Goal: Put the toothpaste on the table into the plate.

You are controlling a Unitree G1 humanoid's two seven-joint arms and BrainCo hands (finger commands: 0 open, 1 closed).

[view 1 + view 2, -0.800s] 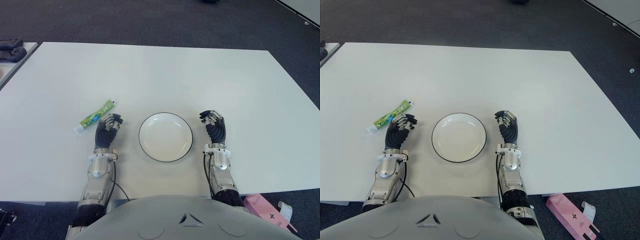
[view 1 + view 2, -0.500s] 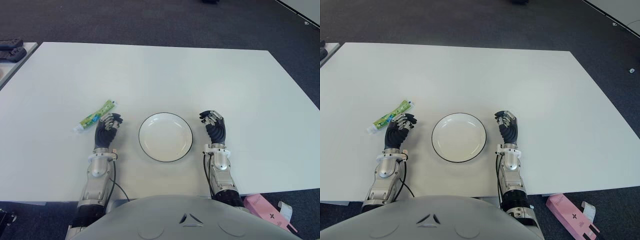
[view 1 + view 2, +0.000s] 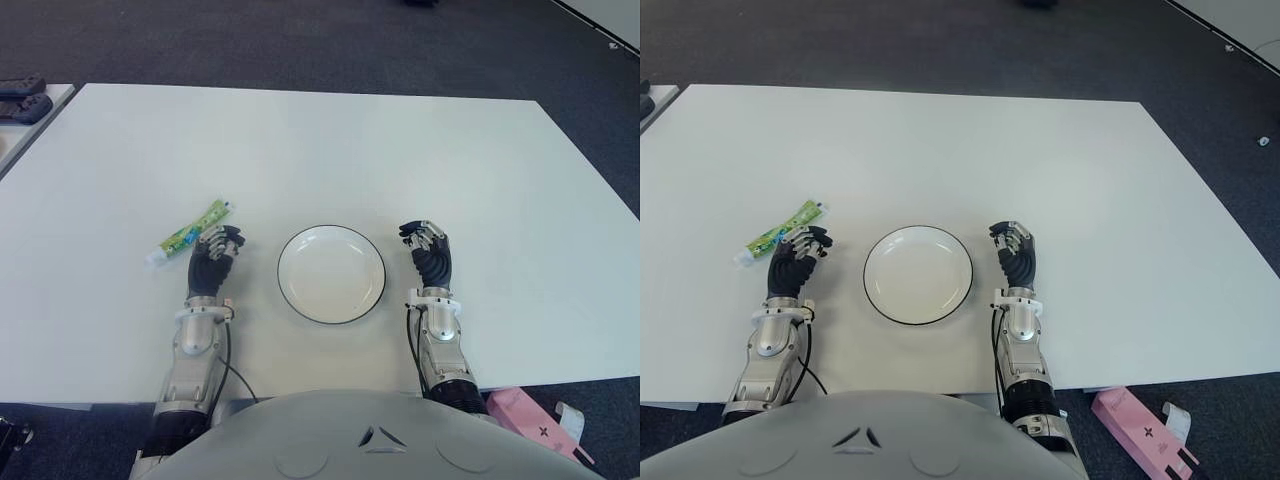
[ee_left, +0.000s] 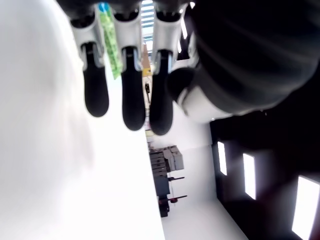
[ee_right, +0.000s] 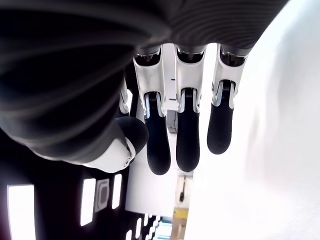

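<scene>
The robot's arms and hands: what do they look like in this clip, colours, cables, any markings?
Both match. The left hand and right hand have dark, near-black palms and fingertips with silvery-white finger segments. A white collar rings each wrist, above a silver-grey metallic forearm. A thin black cable runs along each forearm. No markings are legible.

Green toothpaste (image 3: 190,232) – flat, left of plate (image 3: 331,274)

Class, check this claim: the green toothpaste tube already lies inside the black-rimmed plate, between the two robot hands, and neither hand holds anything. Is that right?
Not quite. The toothpaste tube is not in the plate; it lies on the table, on the plate's left, just by the fingertips of the left robot hand. The plate is empty. The left eye view shows this. The rest stands: neither hand, including the right robot hand, holds anything.
</scene>
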